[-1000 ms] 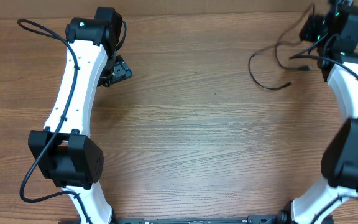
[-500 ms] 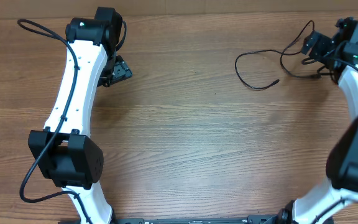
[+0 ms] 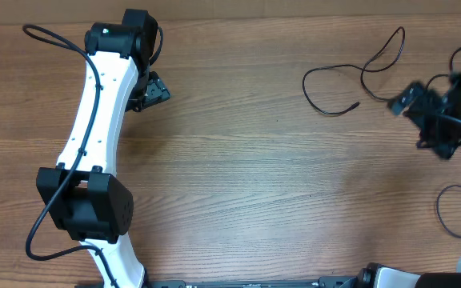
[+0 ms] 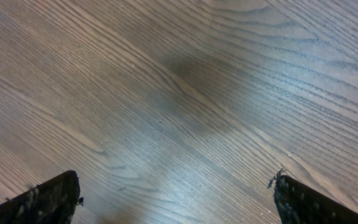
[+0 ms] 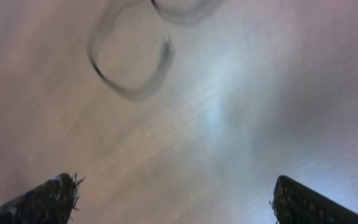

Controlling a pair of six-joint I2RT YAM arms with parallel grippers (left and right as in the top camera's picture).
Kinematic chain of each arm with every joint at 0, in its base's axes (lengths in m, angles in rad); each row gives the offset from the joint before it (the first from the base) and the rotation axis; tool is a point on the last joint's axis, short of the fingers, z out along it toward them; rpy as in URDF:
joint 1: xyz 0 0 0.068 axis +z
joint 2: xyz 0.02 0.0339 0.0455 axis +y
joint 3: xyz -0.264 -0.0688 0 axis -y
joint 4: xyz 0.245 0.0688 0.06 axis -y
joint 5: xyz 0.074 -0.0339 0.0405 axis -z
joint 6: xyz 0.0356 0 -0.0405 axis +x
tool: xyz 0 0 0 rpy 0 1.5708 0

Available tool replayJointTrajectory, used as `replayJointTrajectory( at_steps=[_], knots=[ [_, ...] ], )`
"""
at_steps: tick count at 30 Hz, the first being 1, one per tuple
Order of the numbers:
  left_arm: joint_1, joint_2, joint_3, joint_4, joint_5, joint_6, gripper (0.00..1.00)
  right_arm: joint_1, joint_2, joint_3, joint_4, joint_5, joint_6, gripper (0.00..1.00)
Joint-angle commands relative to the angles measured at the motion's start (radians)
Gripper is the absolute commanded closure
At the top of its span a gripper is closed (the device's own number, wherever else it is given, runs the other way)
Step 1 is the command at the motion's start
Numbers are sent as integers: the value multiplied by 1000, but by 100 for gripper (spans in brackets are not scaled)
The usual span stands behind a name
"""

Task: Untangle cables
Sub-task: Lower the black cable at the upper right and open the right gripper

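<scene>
The right gripper (image 3: 413, 102) hangs over the right side of the table (image 3: 246, 176), fingers spread wide w/ nothing btwn them. Its wrist view agrees: both fingertips (image 5: 48, 199) sit at the bottom corners, bare wood in the gap. The left gripper (image 3: 152, 90) sits far-left, also spread wide and empty, its wrist cam seeing only wood grain.

The cables (image 3: 305, 84) lie on the table at the far right, just left of the right gripper and a bit farther back. The nearest strand runs in close to the gripper tip; can't tell if it touches. Nothing is gripped.

Overall the cables stretch left-to-right, w/ one tall narrow loop poking toward the far edge. One loose end, lower middle, points right toward the gripper.

Look: thin black cord in loose open curls, not a tight knot. There's a wide rounded loop on the left, smaller crossing loops on the right. Can't tell how many cords. In the right wrist view the cables (image 5: 132, 96) show as a blurred loop, ahead of the fingers, upper left.
</scene>
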Motion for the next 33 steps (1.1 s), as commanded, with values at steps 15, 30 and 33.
replayJointTrajectory(
  at_steps=[15,30,33],
  knots=[
    [2,-2,-5,2,3,14,1,42,-63,-1,-341,-138,8,0],
    [2,-2,-5,2,3,14,1,253,-221,-24,-313,-135,16,0],
    [2,-2,-5,2,3,14,1,289,-288,-59,-278,-135,49,0]
  ],
)
